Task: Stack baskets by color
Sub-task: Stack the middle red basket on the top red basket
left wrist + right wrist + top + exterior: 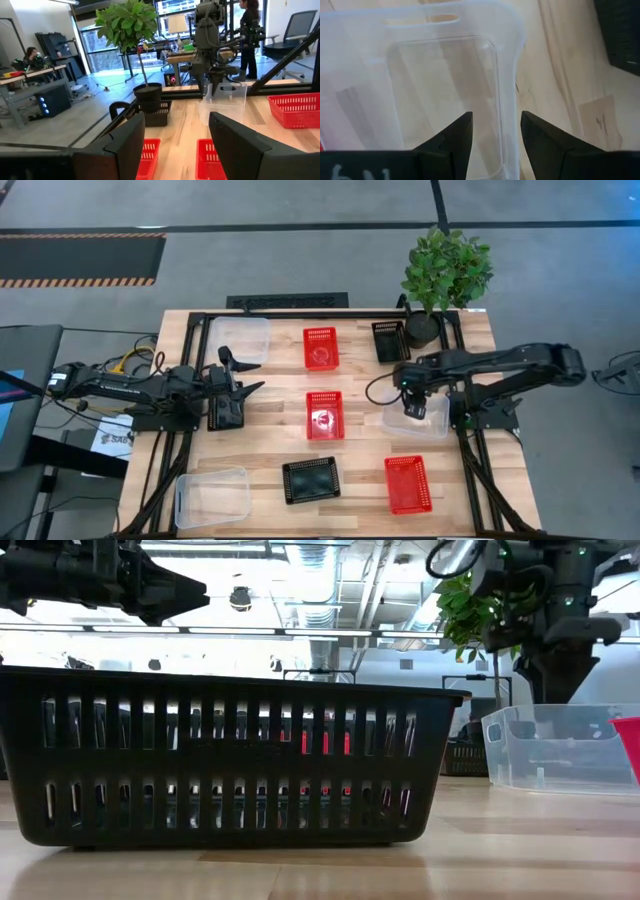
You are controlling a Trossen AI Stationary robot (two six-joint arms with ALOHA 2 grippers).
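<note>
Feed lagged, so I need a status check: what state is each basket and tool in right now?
Left tool: open, above bare table.
Right tool: open, straddling clear basket wall.
Other clear baskets: unstacked.
Red baskets: three, unstacked.
Black baskets: unstacked.

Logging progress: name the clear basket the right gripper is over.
The clear basket at the table's right, under the right gripper; the other two clear ones sit on the left side.

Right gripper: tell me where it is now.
In the high view the right gripper hangs open on the table's right side, over a clear basket between the middle red basket and the table's right edge, its fingers straddling the basket's wall.
</note>
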